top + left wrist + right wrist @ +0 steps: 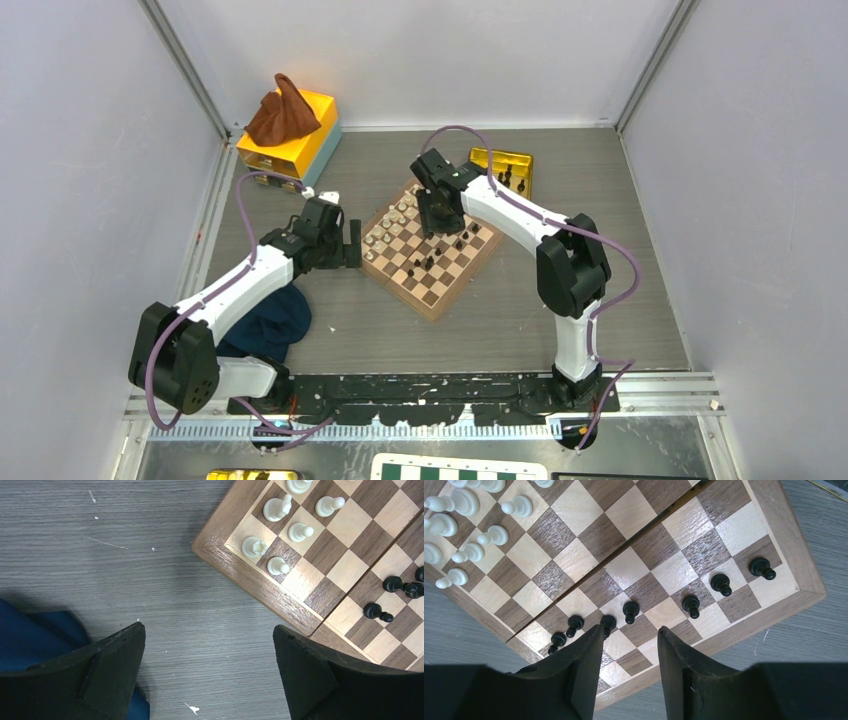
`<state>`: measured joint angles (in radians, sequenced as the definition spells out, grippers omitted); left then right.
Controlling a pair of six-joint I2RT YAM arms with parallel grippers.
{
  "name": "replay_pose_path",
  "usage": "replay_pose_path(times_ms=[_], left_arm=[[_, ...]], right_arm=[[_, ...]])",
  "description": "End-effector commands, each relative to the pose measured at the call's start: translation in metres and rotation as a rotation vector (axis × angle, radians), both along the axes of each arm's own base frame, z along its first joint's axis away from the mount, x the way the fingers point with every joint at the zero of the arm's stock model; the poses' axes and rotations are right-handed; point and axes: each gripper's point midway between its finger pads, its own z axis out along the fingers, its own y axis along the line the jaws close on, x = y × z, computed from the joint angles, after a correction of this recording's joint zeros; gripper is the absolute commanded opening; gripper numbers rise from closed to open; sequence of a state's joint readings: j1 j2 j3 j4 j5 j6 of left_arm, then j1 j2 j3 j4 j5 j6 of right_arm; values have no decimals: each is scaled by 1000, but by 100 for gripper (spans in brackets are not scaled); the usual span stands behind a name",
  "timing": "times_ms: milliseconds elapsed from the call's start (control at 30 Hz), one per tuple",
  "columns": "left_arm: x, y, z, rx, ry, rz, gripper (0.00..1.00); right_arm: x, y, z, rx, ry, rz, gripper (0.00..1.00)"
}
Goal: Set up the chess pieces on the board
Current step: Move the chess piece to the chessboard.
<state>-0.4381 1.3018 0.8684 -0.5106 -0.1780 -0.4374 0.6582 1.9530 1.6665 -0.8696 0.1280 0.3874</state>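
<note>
The board (pixel 447 277) lies at an angle in the middle of the table. Several black chess pieces (pixel 691 605) stand in a row one rank in from its near rim (pixel 794 545). My right gripper (pixel 629 632) hangs open just above that row with nothing between its fingers, and its left fingertip (pixel 594 635) is right beside one pawn (pixel 608 622). My left gripper (pixel 210 630) is open over bare table beside the board's corner (pixel 215 530), holding nothing. More black pieces (pixel 505 180) sit in a yellow tray behind the board.
Cream pieces (pixel 277 509) fill the board's left side. A yellow tray (pixel 503 165) sits at the back and an orange box with a brown cloth (pixel 288 125) at back left. A blue cloth (pixel 270 322) lies under the left arm. A green-and-white board (pixel 460 470) shows at the bottom edge.
</note>
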Motion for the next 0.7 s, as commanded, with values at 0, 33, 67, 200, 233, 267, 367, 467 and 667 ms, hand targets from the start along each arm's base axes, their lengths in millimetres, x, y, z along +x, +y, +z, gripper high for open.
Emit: replay_pose_path(times_ms=[0,33,67,200,233,267,367,467,667], left_arm=[[8,-4,6,-28,-38,-2,99],[8,-4,6,-28,-39,-2,99],[8,-4,6,-28,-37,-2,99],[8,-4,5,-29,-35,-3,99],[8,-4,5,-29,-34,-2,99],[8,-4,5,-28,-35,-3,99],[8,-4,5,-28,-34,-3,99],[8,-4,5,-27,-34,-2,99],[8,-5,3,-25,-28,-3,99]], right_arm=[[1,9,7,27,-13,12,49],[0,9,6,27,-12,11,49],[-1,10,4,26,-8,13,49],[-3,10,-3,22,3,14,48],[-3,10,-4,22,6,14,48],[-4,11,-7,22,10,14,48],[-5,11,-13,22,20,14,47],[-6,11,-19,19,28,13,47],[-7,11,-29,13,44,17,47]])
